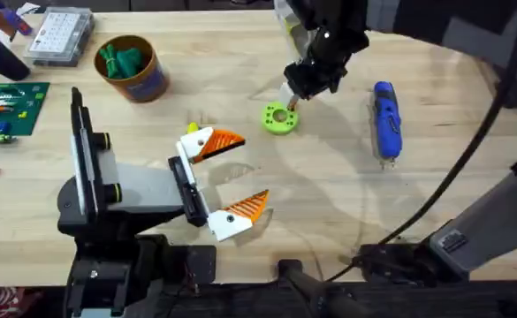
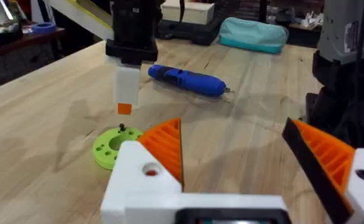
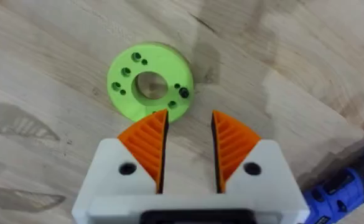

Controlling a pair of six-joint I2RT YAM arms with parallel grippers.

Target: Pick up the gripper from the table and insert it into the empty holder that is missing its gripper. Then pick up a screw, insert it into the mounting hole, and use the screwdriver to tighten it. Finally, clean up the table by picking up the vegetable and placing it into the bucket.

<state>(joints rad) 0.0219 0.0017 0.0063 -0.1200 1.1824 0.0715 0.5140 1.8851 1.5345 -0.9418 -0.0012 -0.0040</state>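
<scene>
Overhead, the right gripper (image 1: pixel 286 99) hangs just above the lime-green ring (image 1: pixel 279 118) near the middle of the table (image 1: pixel 346 185). Its orange pads (image 3: pixel 147 140) stand a small gap apart with nothing between them, as the right wrist view shows, and the ring (image 3: pixel 149 82) lies just beyond the fingertips with a dark screw (image 3: pixel 183 93) sitting in one of its small holes. The screwdriver (image 1: pixel 386 121) lies flat to the right of the ring, well apart from it, with bare wood between. The bucket (image 1: pixel 133 68) stands at the far left with the vegetable (image 1: pixel 120 60) already inside. Behind it sits a clear compartment box (image 1: pixel 58 35), and a green board (image 1: pixel 9 108) lies at the left edge. The left gripper (image 1: pixel 227 175) is held up above the table on the near side of the ring, its fingers spread wide and empty. From the left wrist view, the ring (image 2: pixel 112 147) lies between the left gripper (image 2: pixel 250 155) and the screwdriver (image 2: pixel 188 79), with the right gripper (image 2: pixel 126 102) poised over it.
</scene>
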